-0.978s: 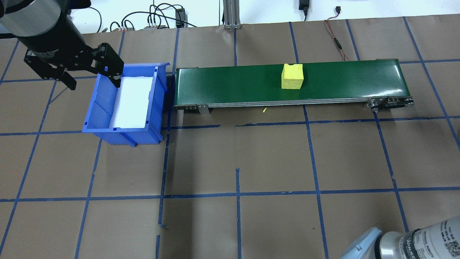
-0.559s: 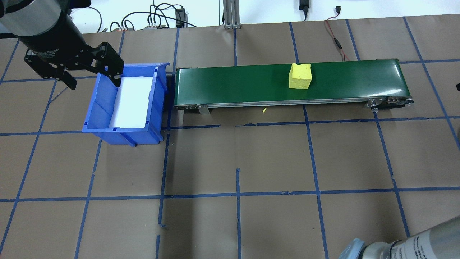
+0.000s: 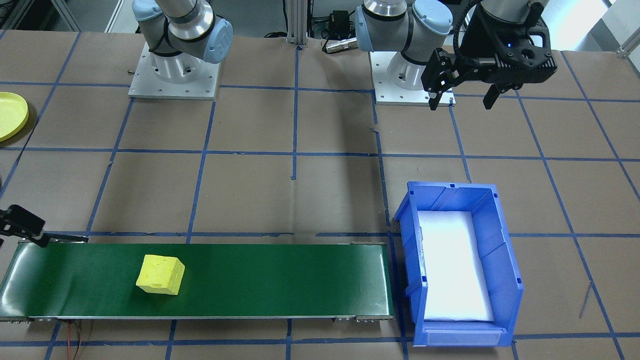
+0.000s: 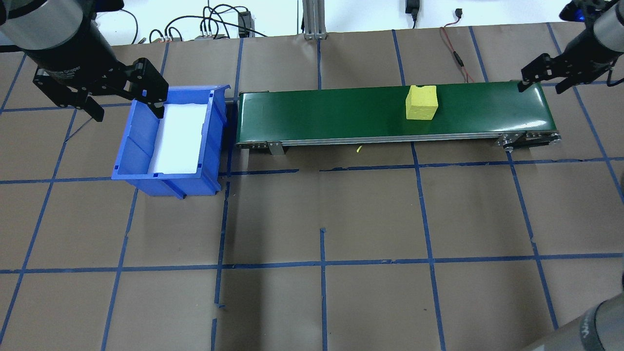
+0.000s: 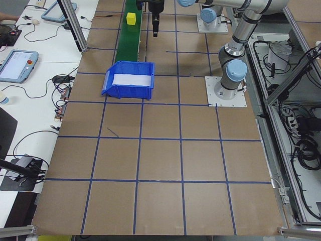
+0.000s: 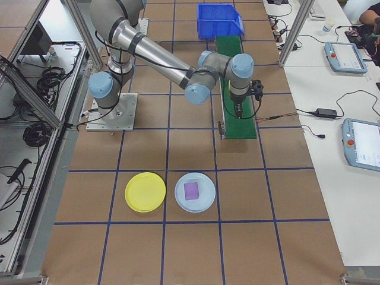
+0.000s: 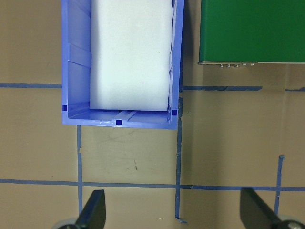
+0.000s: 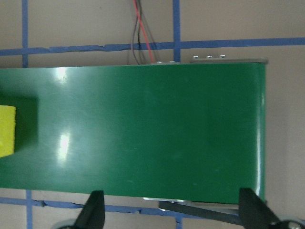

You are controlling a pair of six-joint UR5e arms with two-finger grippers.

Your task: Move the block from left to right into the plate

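Observation:
A yellow foam block (image 4: 422, 102) rides on the green conveyor belt (image 4: 317, 114), right of its middle; the front view shows the block (image 3: 160, 275) too. My right gripper (image 4: 540, 87) hangs open above the belt's right end, apart from the block. In the right wrist view the block (image 8: 7, 131) shows at the left edge, far from the open fingers (image 8: 91, 210). My left gripper (image 4: 128, 115) stays open and empty high above the table, just in front of the blue bin. The yellow plate (image 6: 145, 192) lies on the table at the robot's right, also visible as the plate (image 3: 11, 116) in the front view.
The blue bin (image 4: 136, 146) with a white foam liner stands at the belt's left end. A pale blue plate (image 6: 205, 205) holding a purple block lies beside the yellow plate. Cables run along the table's far edge.
The block has travelled right along the belt. My right gripper has come into the overhead view, over the belt's right end. The left arm has not moved.

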